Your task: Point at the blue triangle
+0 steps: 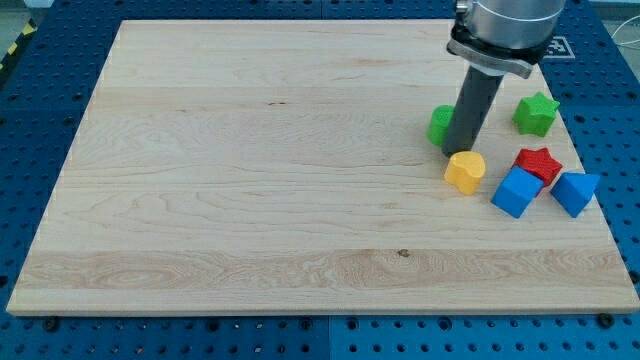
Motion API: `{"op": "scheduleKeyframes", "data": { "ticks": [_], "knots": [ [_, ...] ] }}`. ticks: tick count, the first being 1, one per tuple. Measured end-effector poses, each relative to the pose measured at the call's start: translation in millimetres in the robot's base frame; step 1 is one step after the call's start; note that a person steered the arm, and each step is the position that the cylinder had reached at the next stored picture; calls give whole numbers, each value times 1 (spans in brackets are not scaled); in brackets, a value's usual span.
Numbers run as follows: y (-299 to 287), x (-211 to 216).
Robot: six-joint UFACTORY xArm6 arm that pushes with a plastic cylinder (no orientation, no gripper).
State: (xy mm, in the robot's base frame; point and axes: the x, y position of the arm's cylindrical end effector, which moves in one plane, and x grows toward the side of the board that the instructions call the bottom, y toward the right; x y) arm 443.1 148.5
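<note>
**A:** Where is my tip [460, 152] right now?

**B:** Down on the tabletop [250, 170], at the view's right. It sits just above the yellow block [465, 171], touching it or nearly so, with a green block [439, 124] partly hidden behind the rod on its left side. I can't make out that green block's shape fully.

**A:** And the blue triangle?

**B:** The blue triangle [575, 191] lies near the tabletop's right edge, farthest right of the cluster. From the tip it is toward the view's right and a little toward the view's bottom. That direction is what the coming move depends on.

**A:** Anything in between?

**B:** Yes. The red star [538, 163] and the blue cube [516, 192] sit between the tip and the triangle, the cube just left of it. A straight line to the triangle would likely shove one of them. The green star [535, 114] stands higher up, apart from that path.

**A:** Is the hand spread or pressed together?

**B:** There is no hand here, only the bare rod, so nothing opens or pinches.

**A:** So the pointing isn't done?

**B:** By my judgement, not yet; the tip is well apart from the triangle.
</note>
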Motion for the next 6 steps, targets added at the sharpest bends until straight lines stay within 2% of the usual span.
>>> {"op": "scheduleKeyframes", "data": {
  "ticks": [2,3,5,6],
  "knots": [
    [-6,-8],
    [47,-8],
    [116,-13],
    [133,6]
  ]
}}
